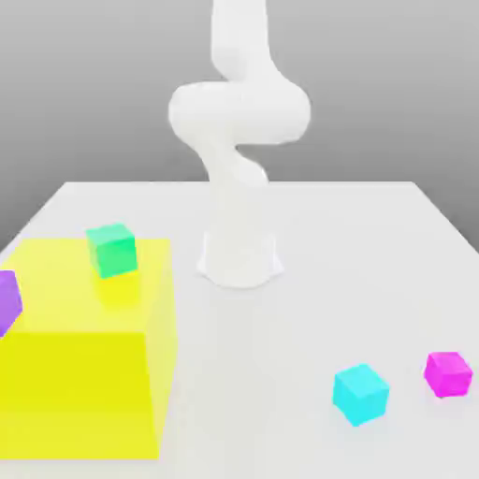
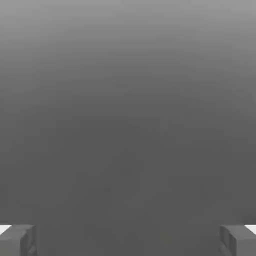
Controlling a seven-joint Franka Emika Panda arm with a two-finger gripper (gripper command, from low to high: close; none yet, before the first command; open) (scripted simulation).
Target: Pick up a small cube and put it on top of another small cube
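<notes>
Yellow block (image 1: pixel 75 384), at the exterior view's left, lies outside the open jaws' grasp. At its left edge, the violet-purple cube (image 1: pixel 7 302) is also free of the jaws; whether it touches the block I cannot tell. Next, the green cube (image 1: pixel 112 251) sits on or over the block, ungripped. Along the white arm (image 1: pixel 239 112), the gripper (image 2: pixel 128 242) has its jaws spread wide with nothing between them. Farther right, the cyan cube (image 1: pixel 360 394) and then the small magenta cube (image 1: pixel 448 374) stand apart, both outside the jaws. Neither pick nor stack is done; reaching, grasping, lifting, placing and releasing all seem left.
</notes>
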